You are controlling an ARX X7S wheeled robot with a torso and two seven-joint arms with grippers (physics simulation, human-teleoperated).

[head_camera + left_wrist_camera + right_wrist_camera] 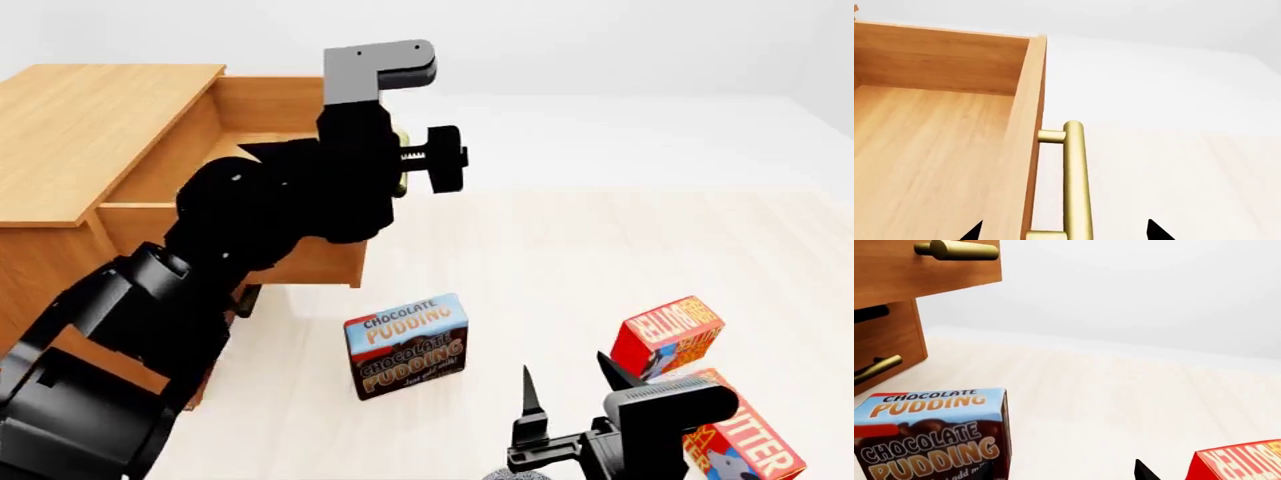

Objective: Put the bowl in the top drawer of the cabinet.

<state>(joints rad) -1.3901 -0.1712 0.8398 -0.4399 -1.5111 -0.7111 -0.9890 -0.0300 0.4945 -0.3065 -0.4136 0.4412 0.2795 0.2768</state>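
Cabinet (80,130) stands at the far left, and its top drawer (927,150) is pulled well out, the inside bare wood. The left arm reaches over the drawer front, and in the left wrist view the left gripper (1064,232) has its two black tips spread wide either side of the brass handle (1074,180), gripping nothing. Chocolate pudding box (407,345) stands upright on the pale floor, near centre, with the red butter boxes (667,335) to its right. Low and near, the right gripper (574,390) hangs empty, fingers parted. The bowl's edge shows at the bottom of the head view, by the right gripper. To my eye the drawer is open enough; the job now is to back the left arm off the handle without nudging the drawer shut, then fetch the bowl.
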